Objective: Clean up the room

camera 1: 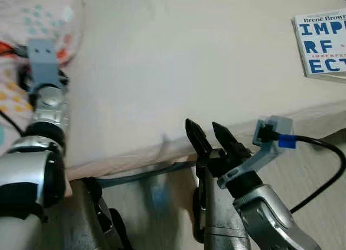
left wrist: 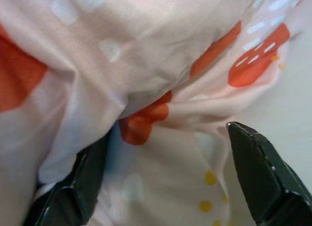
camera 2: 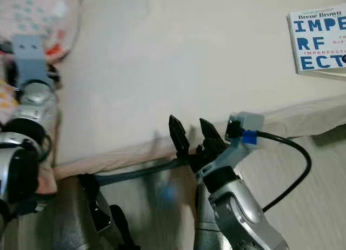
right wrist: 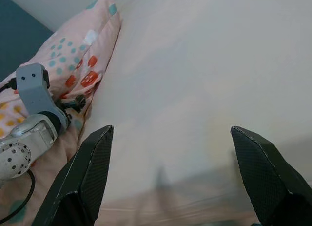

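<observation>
Head cam first: there's a bed [camera 1: 178,72] with a plain cream sheet taking up most of the shot, and a pink patterned pillow at its far left corner. The left arm reaches up along that side into the pillow. A book [camera 1: 323,45] with big blue letters on the cover lies flat on the sheet at the far right, well apart from both arms. The right gripper [camera 1: 212,135] hangs at the near edge of the mattress, its two black fingers apart with nothing between them, and a black cable [camera 1: 324,169] loops off its wrist.

Left wrist cam: the left gripper [left wrist: 165,177] is pushed right into the pillow, fingers spread wide, with pink fabric with orange blobs and yellow dots bulging between them. Looks like the cloth is touching the fingers, but they aren't clamped on it.

Right wrist cam: the fingers [right wrist: 92,172] are wide apart over the bare sheet, with the pillow and left arm off toward the bed's corner.
</observation>
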Tool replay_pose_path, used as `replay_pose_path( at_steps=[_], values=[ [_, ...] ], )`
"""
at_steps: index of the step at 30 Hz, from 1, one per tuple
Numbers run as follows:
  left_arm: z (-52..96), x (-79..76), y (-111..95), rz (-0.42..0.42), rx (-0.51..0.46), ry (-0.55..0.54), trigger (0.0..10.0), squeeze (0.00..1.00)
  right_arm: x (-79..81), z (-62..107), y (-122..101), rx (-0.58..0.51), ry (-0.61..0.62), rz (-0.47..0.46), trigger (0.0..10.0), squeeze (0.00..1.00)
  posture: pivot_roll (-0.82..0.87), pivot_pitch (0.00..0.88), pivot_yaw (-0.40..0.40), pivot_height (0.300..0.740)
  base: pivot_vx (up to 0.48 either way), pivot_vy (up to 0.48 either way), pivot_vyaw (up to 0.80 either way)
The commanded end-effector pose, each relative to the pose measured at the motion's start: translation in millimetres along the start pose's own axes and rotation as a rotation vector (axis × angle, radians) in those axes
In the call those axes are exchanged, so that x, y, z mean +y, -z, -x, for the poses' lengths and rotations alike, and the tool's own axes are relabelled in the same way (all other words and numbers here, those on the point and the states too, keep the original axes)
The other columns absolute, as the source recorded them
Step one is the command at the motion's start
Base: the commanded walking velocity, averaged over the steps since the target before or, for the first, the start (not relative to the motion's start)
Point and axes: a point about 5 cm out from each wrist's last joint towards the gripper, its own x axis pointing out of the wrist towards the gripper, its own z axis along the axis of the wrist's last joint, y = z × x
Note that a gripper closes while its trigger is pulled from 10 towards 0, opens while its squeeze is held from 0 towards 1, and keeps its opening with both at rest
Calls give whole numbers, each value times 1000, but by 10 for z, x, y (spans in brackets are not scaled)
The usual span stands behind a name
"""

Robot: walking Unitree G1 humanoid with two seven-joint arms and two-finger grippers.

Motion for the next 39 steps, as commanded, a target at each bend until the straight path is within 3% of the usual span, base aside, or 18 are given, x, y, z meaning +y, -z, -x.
replay_pose_path(
  at_steps=[1, 2, 4, 7, 11, 12, 13, 16, 21, 26, 30, 32, 36, 37, 38, 39],
  values=[
    [45, -30, 205, 83, 70, 53, 10000, 0, -74, -21, -2, -5, 7, 6, 10000, 0, -204, 463, 39, 445, 0, 0, 0],
    [70, -117, 197, 107, 57, 116, 10000, 0, -111, -61, -13, -12, 4, 16, 10000, 0, -179, 422, 49, 445, 0, 0, 0],
    [87, -168, 195, 122, 50, 156, 10000, 0, -134, -87, -21, -16, 1, 23, 10000, 0, -179, 422, 49, 445, 0, 0, 0],
    [157, -278, 313, 151, 69, 304, 10000, 0, -174, -185, -45, -36, -21, 40, 10000, 0, -138, 336, 63, 445, 0, 0, 0],
    [187, -304, 373, 166, 78, 360, 10000, 0, -190, -225, -54, -42, -29, 48, 10000, 0, -125, 313, 67, 445, 0, 0, 0],
    [251, -364, 461, 196, 83, 475, 10000, 0, -208, -282, -72, -52, -44, 60, 10000, 0, -103, 265, 70, 445, 0, 0, 0],
    [435, -511, 661, 315, 124, 727, 10000, 0, -261, -406, -125, -77, -60, 84, 10000, 0, -82, 211, 73, 445, 0, 0, 0],
    [702, -666, 835, 405, 131, 995, 10000, 0, -367, -549, -179, -94, -44, 112, 10000, 0, -54, 153, 58, 445, 0, 0, 0],
    [1110, -789, 1050, 533, 179, 1257, 10000, 0, -582, -722, -173, -79, 27, 167, 10000, 0, -22, 86, 28, 445, 0, 0, 0],
    [1406, -849, 1079, 647, 192, 1420, 10000, 0, -729, -820, -133, -51, 66, 186, 10000, 0, 2, 40, 10, 445, 0, 0, 0],
    [1499, -853, 1061, 742, 192, 1452, 10000, 0, -800, -860, -113, -38, 83, 186, 10000, 0, 14, 18, -1, 445, 0, 0, 0],
    [1424, -882, 1062, 855, 187, 1346, 10000, 0, -901, -925, -68, -17, 98, 177, 10000, 0, 33, 0, -12, 455, 0, 0, 0],
    [1348, -879, 1104, 875, 191, 1231, 10000, 0, -918, -964, -41, -15, 86, 176, 10000, 0, 42, 0, -16, 464, 0, 0, 0],
    [1295, -862, 1163, 868, 212, 1146, 10000, 0, -929, -984, -11, -11, 81, 164, 10000, 0, 47, 0, -16, 469, 0, 0, 0],
    [1214, -779, 1299, 836, 264, 981, 10000, 0, -961, -1010, 71, 4, 82, 154, 10000, 0, 49, 0, -17, 479, 0, 0, 0],
    [1190, -728, 1358, 838, 292, 922, 10000, 0, -978, -1016, 113, 12, 85, 149, 10000, 0, 49, 0, -17, 483, 0, 0, 0]
  ],
)
